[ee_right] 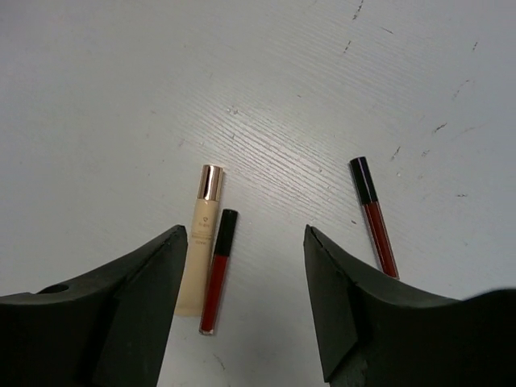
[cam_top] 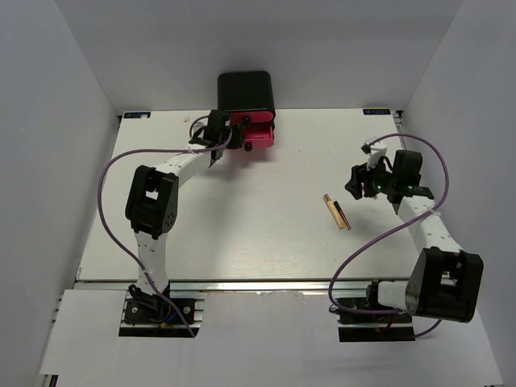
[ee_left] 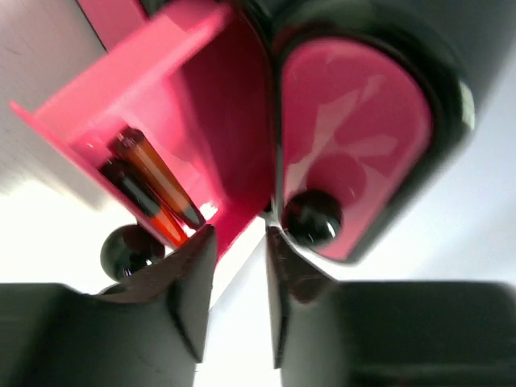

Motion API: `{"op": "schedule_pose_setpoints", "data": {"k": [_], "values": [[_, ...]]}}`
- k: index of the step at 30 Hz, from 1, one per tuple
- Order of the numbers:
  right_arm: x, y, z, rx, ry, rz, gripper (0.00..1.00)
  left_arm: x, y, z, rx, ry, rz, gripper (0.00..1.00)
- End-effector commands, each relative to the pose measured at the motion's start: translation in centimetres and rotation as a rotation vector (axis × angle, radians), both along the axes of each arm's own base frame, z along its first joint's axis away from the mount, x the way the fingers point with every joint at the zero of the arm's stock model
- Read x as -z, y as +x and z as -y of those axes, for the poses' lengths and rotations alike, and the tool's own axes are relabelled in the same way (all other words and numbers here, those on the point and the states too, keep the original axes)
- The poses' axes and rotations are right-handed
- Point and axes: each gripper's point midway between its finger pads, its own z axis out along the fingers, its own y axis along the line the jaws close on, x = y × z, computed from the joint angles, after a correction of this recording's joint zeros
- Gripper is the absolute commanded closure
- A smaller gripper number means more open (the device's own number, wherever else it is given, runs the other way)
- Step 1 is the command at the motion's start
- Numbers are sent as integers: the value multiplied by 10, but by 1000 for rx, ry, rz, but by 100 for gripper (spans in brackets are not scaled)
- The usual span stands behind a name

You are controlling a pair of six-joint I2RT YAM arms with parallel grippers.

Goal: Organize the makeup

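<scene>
The black box [cam_top: 246,90] with pink drawers stands at the back centre, its lowest drawer [cam_top: 256,133] pulled out. In the left wrist view this open drawer [ee_left: 201,105] holds two red-and-black sticks [ee_left: 149,184]. My left gripper [cam_top: 216,135] [ee_left: 239,234] is at the drawer's front corner, between two black knobs [ee_left: 310,216], jaws slightly apart and gripping nothing. My right gripper [cam_top: 356,184] [ee_right: 244,234] hovers open and empty over the table. Below it lie a beige tube [ee_right: 200,242] with a gold cap, a red-and-black stick [ee_right: 218,270] beside it, and another red-and-black stick [ee_right: 373,216] to the right. The tube and stick [cam_top: 337,211] also show in the top view.
White walls enclose the table [cam_top: 242,234] on three sides. The closed pink drawer front [ee_left: 355,137] is to the right of my left fingers. Purple cables loop beside both arms.
</scene>
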Motion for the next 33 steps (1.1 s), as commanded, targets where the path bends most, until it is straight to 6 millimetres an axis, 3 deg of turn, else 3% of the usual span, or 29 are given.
{"op": "schedule_pose_setpoints", "data": {"k": [1,4,8,9,10,14,16,23,24,25,29,33], "values": [[-5,3,5,-99,-117,36,36,-84,-11,2,50,-51,162,60],[9,6,21,-122,-238,14,42,-121,-21,10,121,-34,263,72],[41,12,43,-96,-342,-89,39,-170,-40,14,218,50,434,75],[40,17,50,-76,-359,-94,38,-190,-50,13,239,55,492,75],[43,20,52,-70,-362,-107,37,-185,-60,15,280,64,504,74],[58,42,60,-30,-333,-173,35,-212,-94,16,401,161,699,58],[55,54,62,-27,-325,-180,35,-214,-114,12,450,213,734,47],[83,74,67,-60,-348,-247,38,-182,-167,-19,537,408,759,30],[87,75,67,-71,-348,-253,39,-191,-171,-23,525,414,776,28],[90,74,67,-85,-351,-265,40,-177,-174,-31,523,428,748,26],[107,75,68,-102,-357,-310,44,-162,-190,-51,487,463,706,13],[118,75,73,-106,-380,-330,50,-145,-204,-65,472,508,653,6]]}}
